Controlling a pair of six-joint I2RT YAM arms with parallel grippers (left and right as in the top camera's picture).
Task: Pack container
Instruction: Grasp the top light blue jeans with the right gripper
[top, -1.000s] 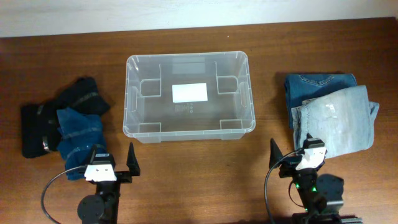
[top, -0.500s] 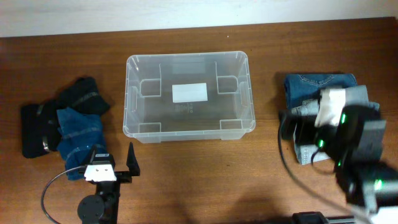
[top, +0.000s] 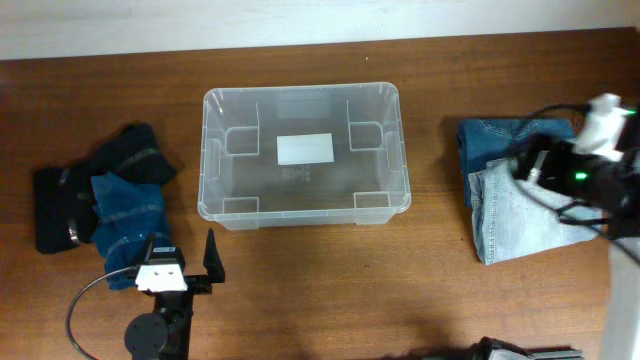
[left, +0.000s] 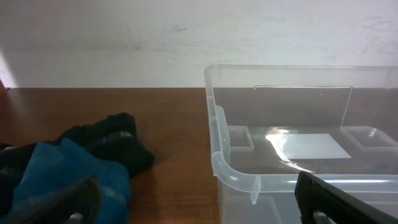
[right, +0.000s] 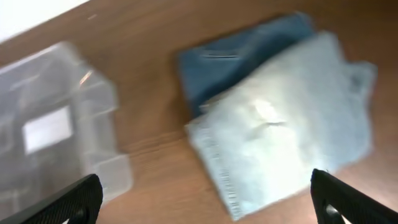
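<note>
The container (top: 213, 150) is a clear plastic tub at the table's middle, with nothing inside and a white label (top: 305, 149) on its base. It shows in the left wrist view (left: 219, 146) and, blurred, in the right wrist view (right: 59, 118). My left gripper (top: 181, 252) is open and empty, low near the front edge, left of the tub's front corner. My right gripper (top: 545, 165) is open and empty, raised above the folded light blue jeans (top: 520, 215), which lie on dark blue jeans (top: 510, 135). Both pairs show in the right wrist view (right: 286, 130) (right: 236, 62).
A pile at the left holds a black garment (top: 130, 155) and a blue denim piece (top: 128, 215). Both show in the left wrist view (left: 112, 140) (left: 62, 177). A pale wall runs along the table's far edge.
My right arm has risen from the front edge and swung back and right over the jeans. The left arm, the tub and the clothes have not moved.
</note>
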